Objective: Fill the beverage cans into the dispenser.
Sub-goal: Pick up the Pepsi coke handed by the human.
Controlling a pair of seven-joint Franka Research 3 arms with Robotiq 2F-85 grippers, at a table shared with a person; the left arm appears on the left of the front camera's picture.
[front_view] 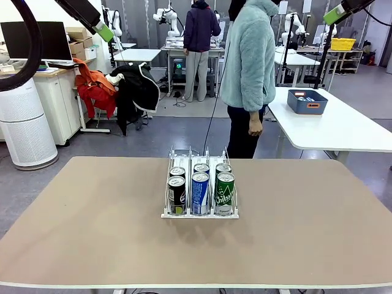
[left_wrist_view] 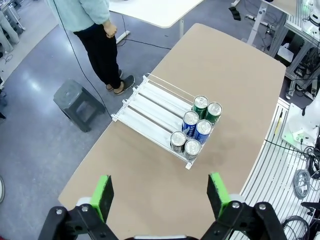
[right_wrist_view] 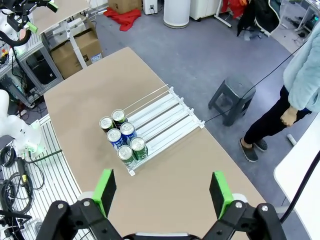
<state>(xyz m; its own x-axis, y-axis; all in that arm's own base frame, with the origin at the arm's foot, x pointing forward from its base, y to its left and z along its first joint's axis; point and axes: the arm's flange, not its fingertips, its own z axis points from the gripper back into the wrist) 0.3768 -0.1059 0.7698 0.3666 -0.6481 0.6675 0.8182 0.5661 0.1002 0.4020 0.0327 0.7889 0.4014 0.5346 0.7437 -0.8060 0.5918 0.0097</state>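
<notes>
Left claw (left_wrist_view: 160,194) hangs high above the surface (front_view: 92,233), jaws spread and empty. Dispenser (front_view: 199,215) sits mid-surface. At its near end, all upright, stand two black cans (front_view: 177,195) in the left lane, two blue cans (front_view: 200,193) in the middle and two green cans (front_view: 225,193) on the right. Right claw (right_wrist_view: 162,191) is likewise raised, spread and empty. Judgement: smooth, thin-walled, easily dented; grip mid-body, moderate squeeze.

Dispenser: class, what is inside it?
The dispenser holds six beverage cans, two per lane: black, blue, green. Front cans cover the rear cans' labels in the front view.
</notes>
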